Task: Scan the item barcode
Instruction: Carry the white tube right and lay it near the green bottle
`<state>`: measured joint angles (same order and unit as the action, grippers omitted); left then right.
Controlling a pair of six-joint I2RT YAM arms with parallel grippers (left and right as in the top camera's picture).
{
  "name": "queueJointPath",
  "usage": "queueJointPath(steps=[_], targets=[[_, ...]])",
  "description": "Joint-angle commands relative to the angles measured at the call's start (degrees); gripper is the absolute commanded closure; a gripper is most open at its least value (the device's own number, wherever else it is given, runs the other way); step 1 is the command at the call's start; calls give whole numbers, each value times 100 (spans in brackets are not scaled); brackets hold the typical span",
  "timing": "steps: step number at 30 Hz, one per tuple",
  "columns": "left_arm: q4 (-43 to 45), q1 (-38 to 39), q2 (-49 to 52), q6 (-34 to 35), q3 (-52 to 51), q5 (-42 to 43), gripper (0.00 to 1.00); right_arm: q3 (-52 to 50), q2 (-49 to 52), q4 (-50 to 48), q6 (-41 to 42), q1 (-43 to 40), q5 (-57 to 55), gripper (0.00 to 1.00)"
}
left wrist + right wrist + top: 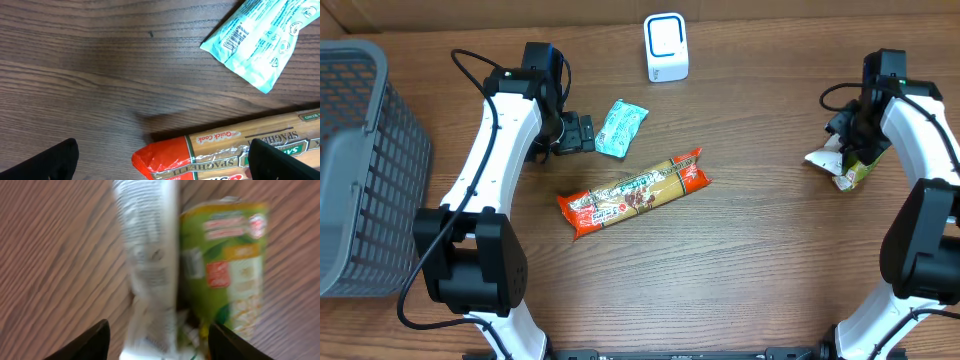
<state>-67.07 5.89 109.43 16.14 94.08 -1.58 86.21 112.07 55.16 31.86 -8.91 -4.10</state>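
glossy, likely plastic green pouch (230, 270)

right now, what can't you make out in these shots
green pouch: print unreadable, right wrist view, motion blur; overhead, the right arm covers part of it
spaghetti packet: left wrist view, cut off by bottom and right edges; overhead, any barcode too small
blue packet: left wrist view, top and right edges cut it off
basket: overhead, left edge cuts it off

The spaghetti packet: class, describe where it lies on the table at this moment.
In the overhead view the spaghetti packet lies diagonally near the middle of the table, just on the robot's side of the teal sachet.
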Motion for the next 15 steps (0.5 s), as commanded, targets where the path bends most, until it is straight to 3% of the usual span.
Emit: queueJointPath(steps=[1,8,10,13,15], targets=[[7,-15,9,-4,2,-48,0,247,-85,166,-688,31,846,38],[7,-15,9,-2,2,-48,0,1121,-367,1117,-957,70,2472,36],[7,-15,9,-4,2,-48,0,1132,-450,1220,-984,166,2907,30],[7,-15,9,-2,2,-48,0,1113,-448,1410,-949,470,3204,11],[7,-15,9,2,2,-31,0,1043,-446,1429,-938,734,3206,5]])
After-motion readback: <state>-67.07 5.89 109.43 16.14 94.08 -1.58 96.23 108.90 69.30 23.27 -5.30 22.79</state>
